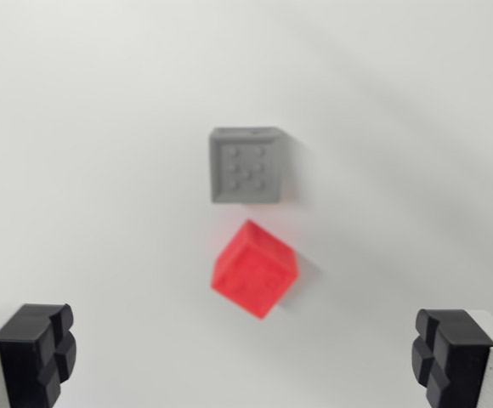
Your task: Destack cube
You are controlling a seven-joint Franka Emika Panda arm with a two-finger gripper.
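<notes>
While the tool (pixel 246 361) is held wide apart and empty above the white bench (pixel 76 127), a grey cube (pixel 245 165) and a rotated red cube (pixel 254 269) are seen close together, unstacked, nothing blocking either.

Grey cube (pixel 245 167) with dimpled top, frame centre, sits square. Red cube (pixel 254 269) just below it, rotated diamond-wise, slightly blurred. Cubes apart, both on white table (pixel 85 170).
</notes>
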